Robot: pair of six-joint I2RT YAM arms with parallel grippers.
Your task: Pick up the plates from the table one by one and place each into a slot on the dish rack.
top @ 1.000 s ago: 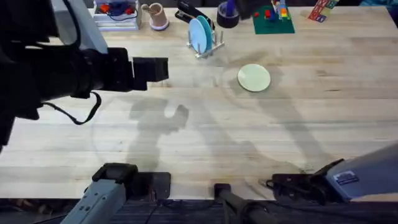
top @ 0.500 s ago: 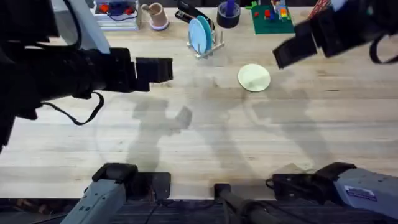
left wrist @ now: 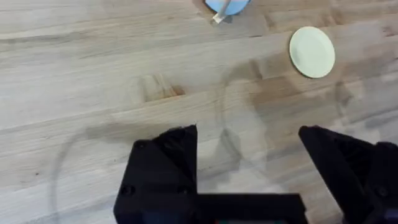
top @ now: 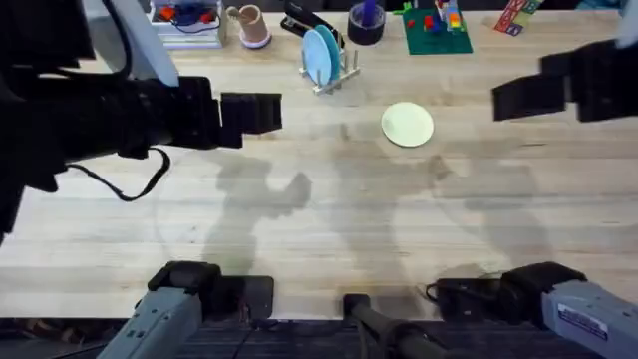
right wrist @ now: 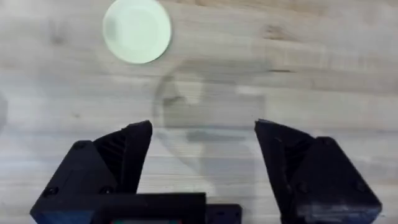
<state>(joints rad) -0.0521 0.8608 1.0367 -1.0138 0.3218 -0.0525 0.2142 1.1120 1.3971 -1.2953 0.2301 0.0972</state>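
Cream-yellow, the last loose plate (top: 407,125) lies flat on the counter (top: 329,219) beside the dish rack (top: 332,68). My right hand (top: 513,100) has moved into view, open and empty; left hand (top: 261,112) hovers open too.

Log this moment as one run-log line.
left gripper open, empty | right gripper open, empty | cream plate flat on table | blue plates upright in dish rack
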